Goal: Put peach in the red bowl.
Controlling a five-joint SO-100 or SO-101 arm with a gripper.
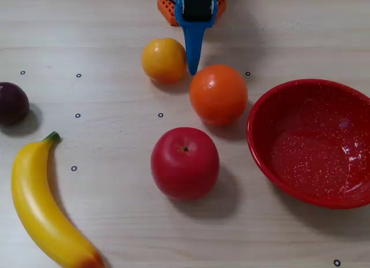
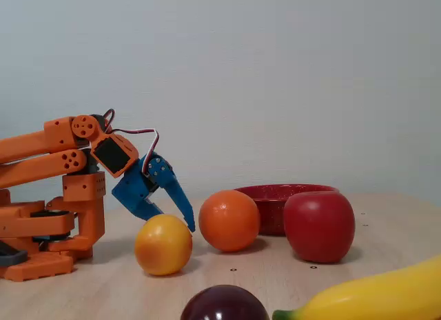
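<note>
The peach (image 1: 164,60) is a small yellow-orange fruit at the top middle of the table; it also shows in the side fixed view (image 2: 163,245). The red bowl (image 1: 272,109) stands empty at the right, and its rim shows behind the fruit in the side view (image 2: 270,192). My blue gripper (image 1: 193,57) reaches down from the top edge, and its long finger (image 1: 193,64) points into the gap between peach and orange. In the side view the gripper (image 2: 173,222) is open, just above and behind the peach, holding nothing.
A larger orange (image 1: 218,93) sits right of the peach, and a red apple (image 1: 185,163) sits in front of it. A dark plum (image 1: 11,103) and a banana (image 1: 40,210) lie at the left. The orange arm base (image 2: 48,230) stands behind the peach.
</note>
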